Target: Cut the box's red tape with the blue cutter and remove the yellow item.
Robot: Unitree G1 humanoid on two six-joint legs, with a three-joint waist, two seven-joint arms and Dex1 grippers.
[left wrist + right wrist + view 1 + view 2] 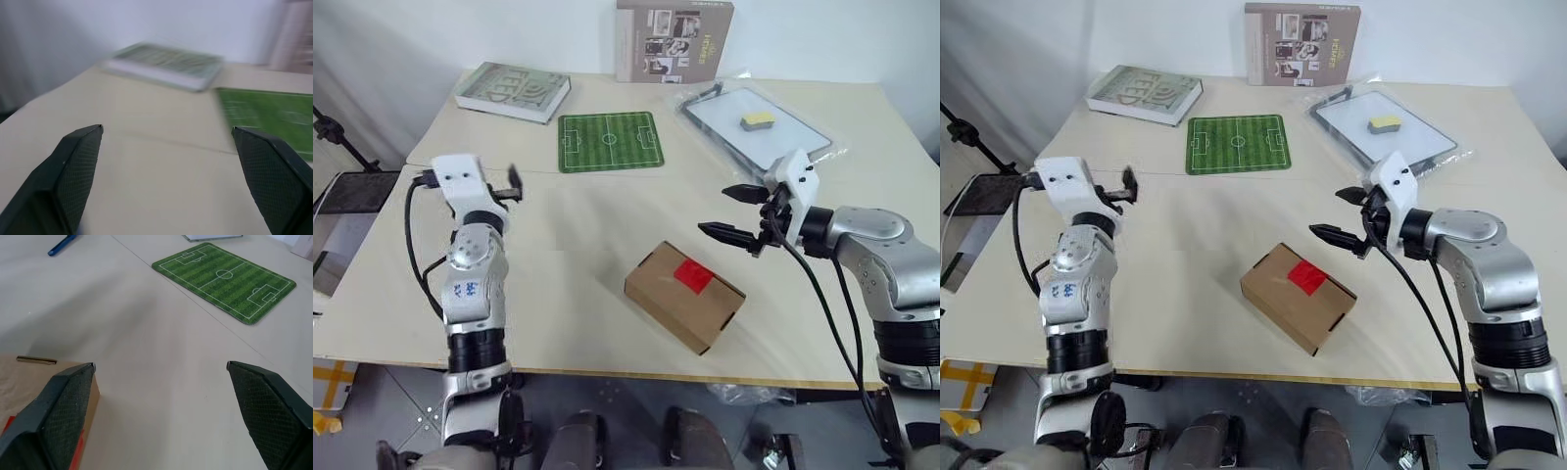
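Both arms poised above the table: the left gripper (512,183) and right gripper (736,214) spread wide and empty, the box (684,295) between them, red tape (693,276) uncut, evidently before fetching the blue cutter (62,245)

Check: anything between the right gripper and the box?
Nothing: bare table separates the open right gripper from the box, seen in left eye view.
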